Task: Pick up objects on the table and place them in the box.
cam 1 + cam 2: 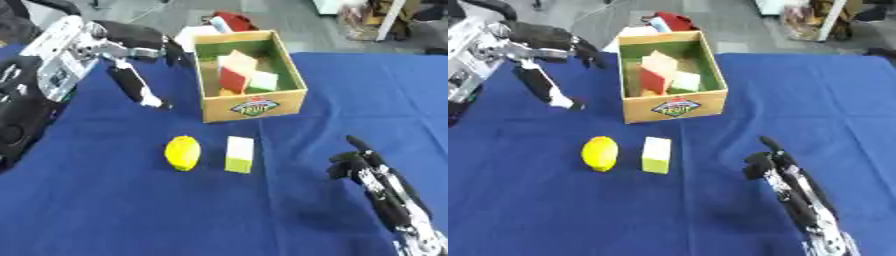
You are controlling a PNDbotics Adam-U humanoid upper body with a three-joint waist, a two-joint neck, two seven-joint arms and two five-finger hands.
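Head-camera view of a bench [105, 210] covered with a blue cloth. One open wooden box [251, 102] with a green lining and a printed label on its near wall stands at the far centre of the bench. Inside it lie several blocks, closely packed: one red block [233, 79], one pale tan block [238, 61] leaning against it on the far side, and one white block with a green edge [263, 81] to its right; whether further pieces lie beneath them cannot be told. Two objects rest on the cloth, near of the box and well apart from it: one yellow lemon [182, 152] on the left, and just beside it on the right, not touching, one block that is white on its far half and yellow-green on its near half [239, 154]. The left hand [140, 85] is raised at the far left, just left of the box, its fingers spread and pointing right, toward the box, holding nothing. The right hand [773, 167] shows at the near right, resting above the cloth with fingers up and relaxed, also holding nothing, well apart from the lemon and the two-coloured block. Beyond the box, off the far edge of the bench, one red and white item [665, 21] is partly visible.
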